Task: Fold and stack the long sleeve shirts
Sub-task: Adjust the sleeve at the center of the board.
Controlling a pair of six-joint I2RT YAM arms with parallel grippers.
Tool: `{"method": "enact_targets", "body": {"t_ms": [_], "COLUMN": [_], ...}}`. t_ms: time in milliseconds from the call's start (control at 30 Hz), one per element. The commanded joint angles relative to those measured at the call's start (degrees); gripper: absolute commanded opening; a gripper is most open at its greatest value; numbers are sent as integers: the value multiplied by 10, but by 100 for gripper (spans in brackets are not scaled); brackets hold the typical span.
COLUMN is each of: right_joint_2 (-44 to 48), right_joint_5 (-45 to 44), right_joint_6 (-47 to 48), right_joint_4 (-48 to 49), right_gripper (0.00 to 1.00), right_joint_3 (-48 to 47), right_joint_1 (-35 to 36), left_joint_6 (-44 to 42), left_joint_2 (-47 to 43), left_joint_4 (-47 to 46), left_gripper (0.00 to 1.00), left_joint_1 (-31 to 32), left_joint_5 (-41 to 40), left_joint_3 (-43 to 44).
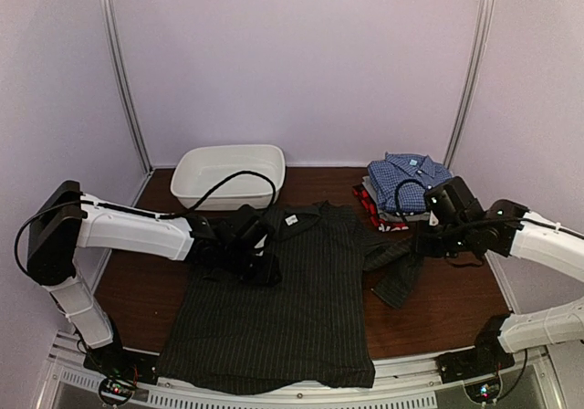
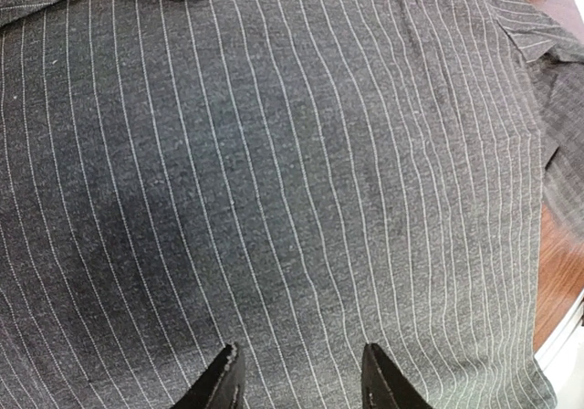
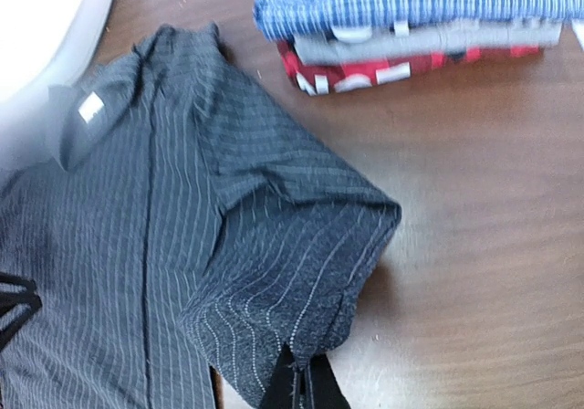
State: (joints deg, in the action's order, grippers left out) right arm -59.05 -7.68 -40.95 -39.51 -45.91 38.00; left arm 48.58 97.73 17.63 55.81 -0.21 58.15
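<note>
Black pinstriped shirt [image 1: 283, 309] is spread flat at centre of the surface [image 1: 456, 309]. Its sleeve [image 3: 301, 272] is clamped in the right pincer [image 3: 301, 377]. Left pincer [image 2: 301, 382] is held apart over the shirt body. Folded shirts [image 1: 406, 185] are stacked far right.

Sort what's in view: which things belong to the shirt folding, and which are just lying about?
Job: black pinstriped shirt, spread flat, sleeve pinched by the right gripper; left gripper, open over it; stack of folded shirts, blue checked on top.
Lying about: white tub, behind the shirt.
</note>
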Motion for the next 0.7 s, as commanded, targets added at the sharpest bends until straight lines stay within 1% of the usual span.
{"method": "enact_targets", "body": {"t_ms": [0,100,133,167,300,367,433,533,667], "right_joint_2": [-60,-110,-126,-142,-228,-275,-308,-310,-249], "right_joint_5": [-80,-125,-128,-124,-69,-35,-26,-16,-40], "right_joint_6": [55,67,69,70,66,63,60,50,37], "right_joint_4": [-32,-39,-29,-14,68,105,124,148,155], "right_gripper": [0,0,0,2,14,21,31,44,57], "right_joint_3": [-85,-119,-123,-125,-125,-135,-148,-140,-104], "right_joint_1": [17,60,76,90,155,187,213,223,221], "left_joint_6": [5,3,3,3,1,2,4,4,1], "left_joint_2": [-1,-12,-16,-20,-23,-23,-23,-26,-29], "left_joint_4": [-8,4,7,9,16,17,16,13,8], "left_gripper": [45,45,45,45,45,45,45,45,45], "left_joint_1": [-3,-3,-3,-3,-4,-4,-4,-4,-4], "left_joint_5": [-4,-13,-18,-20,-23,-23,-23,-24,-29], "left_joint_3": [10,15,14,14,14,14,11,6,0]}}
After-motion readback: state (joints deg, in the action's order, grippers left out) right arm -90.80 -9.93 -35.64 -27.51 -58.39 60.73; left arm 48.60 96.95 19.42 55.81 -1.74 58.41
